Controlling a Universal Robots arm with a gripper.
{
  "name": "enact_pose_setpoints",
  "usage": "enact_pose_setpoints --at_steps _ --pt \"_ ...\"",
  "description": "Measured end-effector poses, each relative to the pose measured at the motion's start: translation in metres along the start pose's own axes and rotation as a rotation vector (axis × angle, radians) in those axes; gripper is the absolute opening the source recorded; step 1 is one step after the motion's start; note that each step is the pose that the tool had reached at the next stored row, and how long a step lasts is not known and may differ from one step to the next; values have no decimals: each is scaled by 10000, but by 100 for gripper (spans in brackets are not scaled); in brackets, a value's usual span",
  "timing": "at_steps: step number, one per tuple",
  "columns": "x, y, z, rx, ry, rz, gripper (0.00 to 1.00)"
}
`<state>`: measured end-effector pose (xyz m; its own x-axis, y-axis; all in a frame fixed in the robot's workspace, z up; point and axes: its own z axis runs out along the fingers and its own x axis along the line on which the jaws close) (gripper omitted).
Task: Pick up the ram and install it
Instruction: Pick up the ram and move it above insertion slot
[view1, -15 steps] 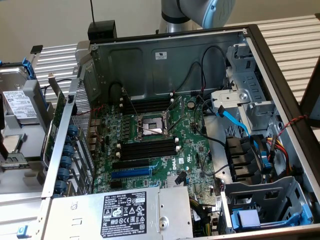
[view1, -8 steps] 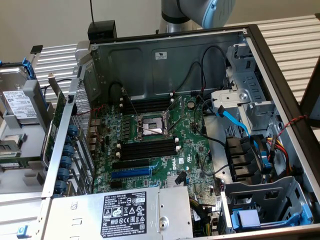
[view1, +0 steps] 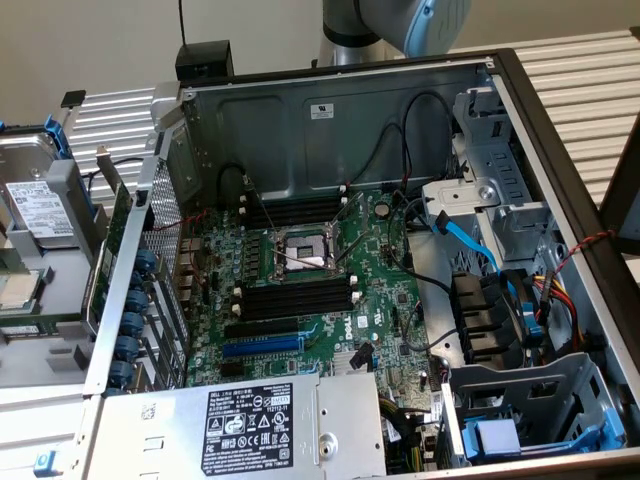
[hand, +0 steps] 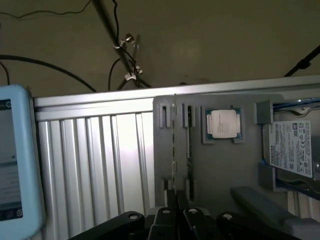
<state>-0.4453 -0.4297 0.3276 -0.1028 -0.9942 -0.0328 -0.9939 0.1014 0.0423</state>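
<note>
We see a grey plastic holder (hand: 220, 170) lying on the ribbed metal table (hand: 90, 165). In one of its narrow slots the ram (hand: 188, 142) stands on edge, a thin green strip. A square silver processor (hand: 223, 123) sits in a recess beside it, and a labelled hard drive (hand: 292, 147) fills the next bay. The black claw (hand: 173, 200) is pressed together, in line with the slots. The open steel case (view1: 330, 110) holds a green motherboard (view1: 390, 290) with long black memory slots (view1: 300, 297).

1 arm (view1: 385, 25) rises just behind the far edge of the computer case (view1: 340, 72); its gripper (hand: 176, 212) has its 2 jaws drawn close together.
</note>
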Motion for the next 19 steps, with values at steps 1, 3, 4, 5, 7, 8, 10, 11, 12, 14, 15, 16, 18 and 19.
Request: enact_pose_setpoints --at_steps 1,3,4,5,7,8,10,11,12,14,15,16,18,19 --pt "-3 -12 -45 0 0 0 12" --pt "-10 -42 -141 0 0 1 12" --pt "-13 -54 -183 0 0 1 12" --pt "-16 -69 -231 -2 1 1 12" --pt "-23 -102 -324 -5 1 0 12" --pt "-26 -121 -370 -7 1 1 12" --pt "-34 -162 -464 -16 2 1 12" --pt "-37 -182 -507 -22 3 1 12" --pt "-42 -206 -555 -29 4 1 12" --pt "-50 -259 -638 -49 5 2 12" --pt "-54 -283 -670 -62 6 3 12" --pt "-58 -311 -700 -77 6 3 12" --pt "-65 -364 -747 -116 12 5 12" --pt "-69 -390 -767 -141 14 6 12"
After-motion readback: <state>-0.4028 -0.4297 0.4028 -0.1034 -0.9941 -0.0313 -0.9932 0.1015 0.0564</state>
